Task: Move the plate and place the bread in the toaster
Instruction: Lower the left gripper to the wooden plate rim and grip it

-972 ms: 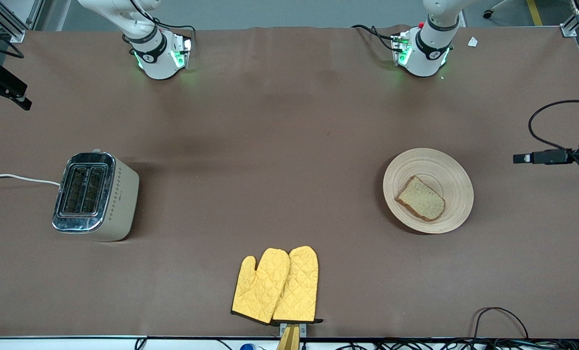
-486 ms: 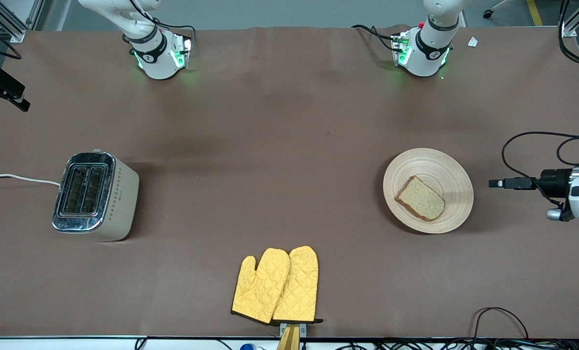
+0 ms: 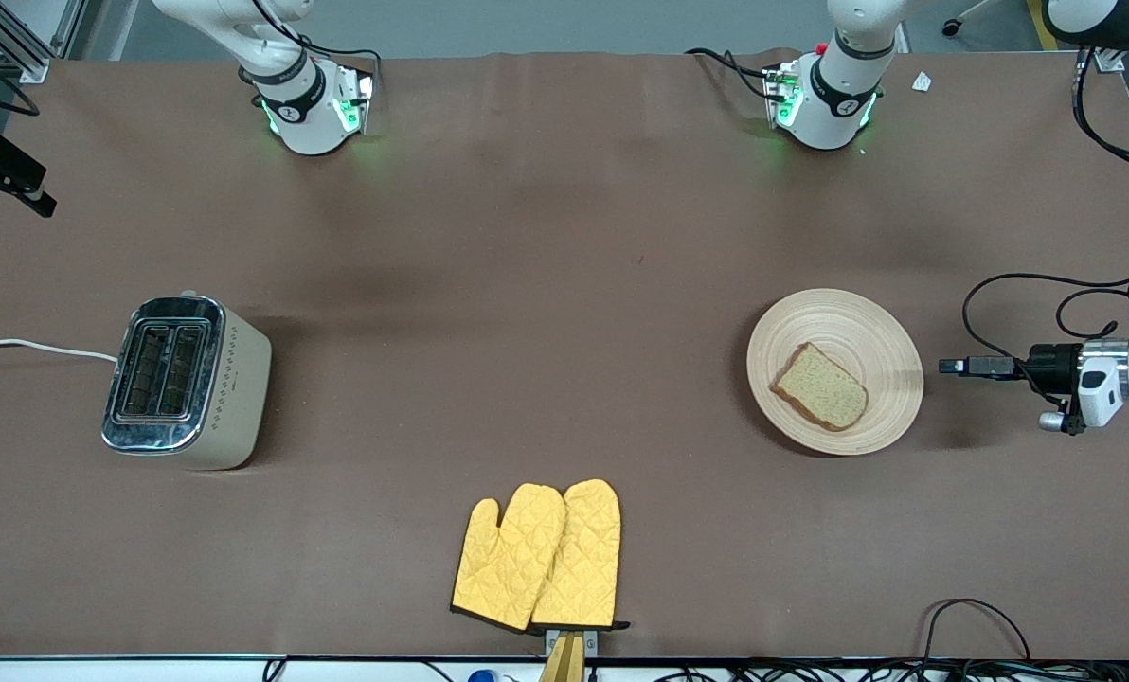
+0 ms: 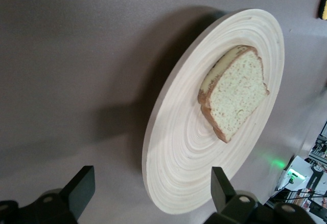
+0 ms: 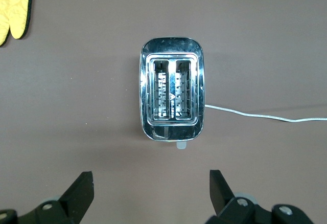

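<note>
Since a second ago my left gripper (image 3: 948, 366) has closed in beside the round pale-wood plate (image 3: 882, 332), fingers wide, empty. Tan brown-crusted bread (image 3: 820, 386) lies on it. I judge next: grip its rim. My right gripper (image 5: 148, 196), wide, hovers over the chrome-topped toaster (image 5: 172, 96).

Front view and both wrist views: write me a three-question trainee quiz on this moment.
1. True or false: the bread lies on the plate.
2. Which gripper is beside the plate, toward the left arm's end of the table? A) left gripper B) right gripper
3. Fill in: the toaster has ___ open slots, both empty.

Key: 1 true; 2 A; 3 two.
</note>
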You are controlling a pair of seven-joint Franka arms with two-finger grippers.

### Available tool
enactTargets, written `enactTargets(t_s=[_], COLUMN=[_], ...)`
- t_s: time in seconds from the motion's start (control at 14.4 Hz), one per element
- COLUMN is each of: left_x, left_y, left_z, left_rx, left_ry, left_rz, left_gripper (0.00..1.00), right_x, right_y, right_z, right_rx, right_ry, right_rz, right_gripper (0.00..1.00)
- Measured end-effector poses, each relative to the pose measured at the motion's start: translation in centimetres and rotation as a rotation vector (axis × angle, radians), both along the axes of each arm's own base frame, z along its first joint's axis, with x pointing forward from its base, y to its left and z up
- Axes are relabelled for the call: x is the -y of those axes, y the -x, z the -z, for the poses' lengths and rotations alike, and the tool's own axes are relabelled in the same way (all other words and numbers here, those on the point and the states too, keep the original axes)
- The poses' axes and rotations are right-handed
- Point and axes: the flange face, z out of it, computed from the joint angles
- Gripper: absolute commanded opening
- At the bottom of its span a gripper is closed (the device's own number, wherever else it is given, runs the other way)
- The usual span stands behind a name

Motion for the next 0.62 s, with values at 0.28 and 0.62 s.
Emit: enactTargets(t_s=[0.28,0.62], left_x=[1.8,3.6], left_y=[0.6,0.3], left_z=[2.0,2.1], left_rx=[0.003,0.006], left_ry=[0.038,0.051], left_rz=[0.005,0.023], left_gripper=[1.0,0.96], right_x=[0.0,0.0], right_y=[0.0,0.0], right_z=[0.0,0.0], right_rx=[0.0,0.0], right_ry=[0.0,0.0], right_rz=[0.001,0.0], right_gripper=[1.0,1.0])
